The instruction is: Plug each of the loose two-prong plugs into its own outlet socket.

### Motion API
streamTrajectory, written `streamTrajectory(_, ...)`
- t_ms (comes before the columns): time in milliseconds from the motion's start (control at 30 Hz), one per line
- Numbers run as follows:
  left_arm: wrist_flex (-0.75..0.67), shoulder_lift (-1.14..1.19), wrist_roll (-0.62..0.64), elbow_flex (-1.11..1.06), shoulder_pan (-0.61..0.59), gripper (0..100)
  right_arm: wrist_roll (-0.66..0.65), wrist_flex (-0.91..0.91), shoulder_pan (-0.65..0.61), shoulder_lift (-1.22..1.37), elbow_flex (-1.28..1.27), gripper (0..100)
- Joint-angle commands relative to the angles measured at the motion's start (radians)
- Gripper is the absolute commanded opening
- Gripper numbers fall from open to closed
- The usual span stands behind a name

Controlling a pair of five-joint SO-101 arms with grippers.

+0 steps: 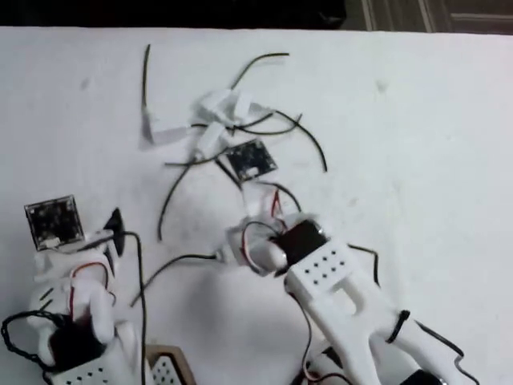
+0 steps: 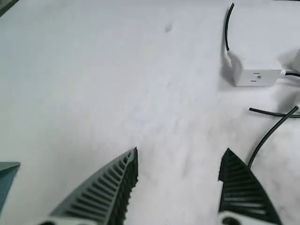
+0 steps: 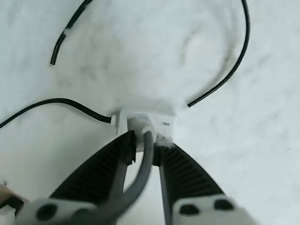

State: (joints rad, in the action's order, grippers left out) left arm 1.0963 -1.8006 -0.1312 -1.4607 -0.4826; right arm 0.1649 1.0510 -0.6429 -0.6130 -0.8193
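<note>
White plug is pinched tight in my right end effector, down on the worktop; left end effector just sits spread apart, outlet socket further off.

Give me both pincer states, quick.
Left pincer: open, holding nothing.
Right pincer: closed on a white corded piece.

Bright, even light; soft shadow beside outlet socket

Lab setting: white table, bare circuit boards.
</note>
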Motion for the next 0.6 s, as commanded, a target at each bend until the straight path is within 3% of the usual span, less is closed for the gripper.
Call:
streamTrajectory(0, -0.028, -0.01, -0.012, -0.026, -0.012, 28, 0.02, -0.013, 0.039, 0.001, 0.009, 1.6)
streamTrajectory(567, -0.026, -0.01, -0.055, -0.103, -0.007, 28, -0.014, -0.124, 0.081, 0.002, -0.121, 1.6)
